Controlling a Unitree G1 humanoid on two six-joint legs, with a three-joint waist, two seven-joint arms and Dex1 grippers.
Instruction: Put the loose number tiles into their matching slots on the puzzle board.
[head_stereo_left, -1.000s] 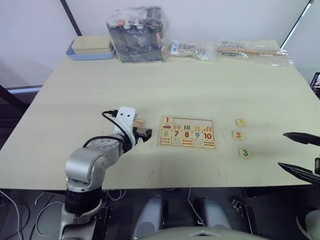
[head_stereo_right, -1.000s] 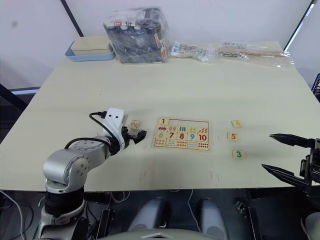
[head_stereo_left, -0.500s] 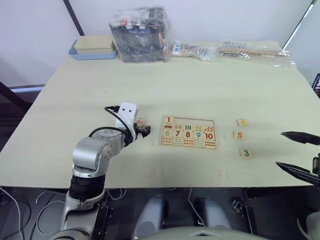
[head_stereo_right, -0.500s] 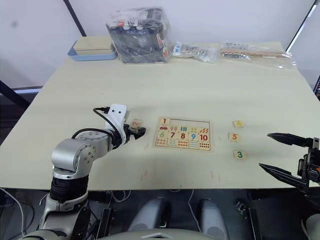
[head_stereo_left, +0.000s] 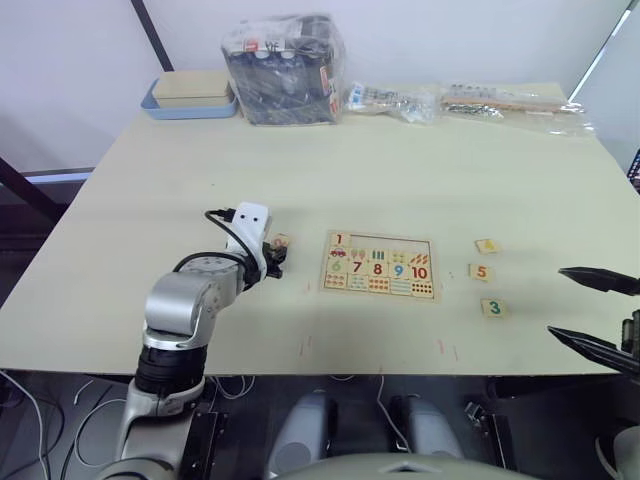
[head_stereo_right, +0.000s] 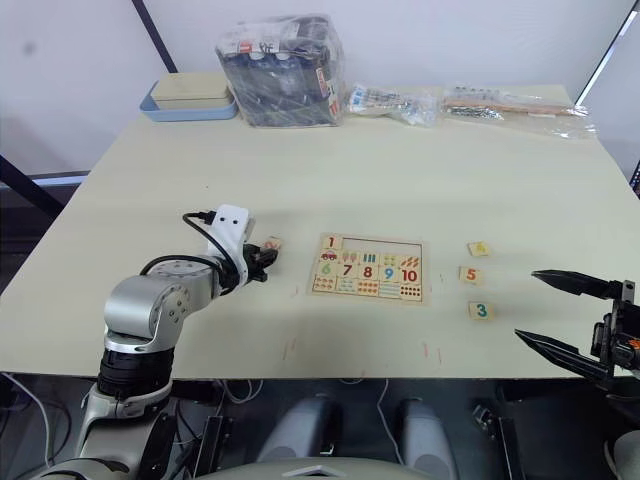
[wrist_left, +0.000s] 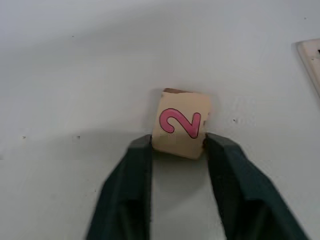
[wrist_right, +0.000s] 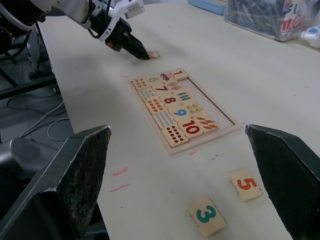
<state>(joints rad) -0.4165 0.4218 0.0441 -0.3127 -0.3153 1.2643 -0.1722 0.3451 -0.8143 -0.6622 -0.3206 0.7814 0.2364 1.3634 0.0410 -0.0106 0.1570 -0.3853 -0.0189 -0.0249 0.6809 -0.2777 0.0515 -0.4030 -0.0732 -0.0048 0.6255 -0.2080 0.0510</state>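
Note:
The puzzle board (head_stereo_left: 379, 292) lies mid-table. Tile 1 (head_stereo_left: 341, 240) sits in its top row, and the slots (head_stereo_left: 395, 244) to the right of it stand bare. My left gripper (wrist_left: 175, 146) is shut on the pink number 2 tile (wrist_left: 180, 126), which rests on the table just left of the board (wrist_right: 201, 94). To the board's right lie loose tiles 4 (head_stereo_left: 487, 245), 5 (head_stereo_left: 481, 271) and 3 (head_stereo_left: 492, 308). My right gripper (head_stereo_left: 555, 301) hovers open near the front right edge, just right of tile 3.
A blue-and-beige tray (head_stereo_left: 188, 95) and a plastic-wrapped bundle (head_stereo_left: 285, 68) stand at the back left. Clear packets (head_stereo_left: 500, 100) lie along the back right edge. Small red marks (head_stereo_left: 303, 348) dot the table's front.
My left gripper has slid a little forward and its fingers have closed onto the 2 tile. The right gripper has stayed put and open.

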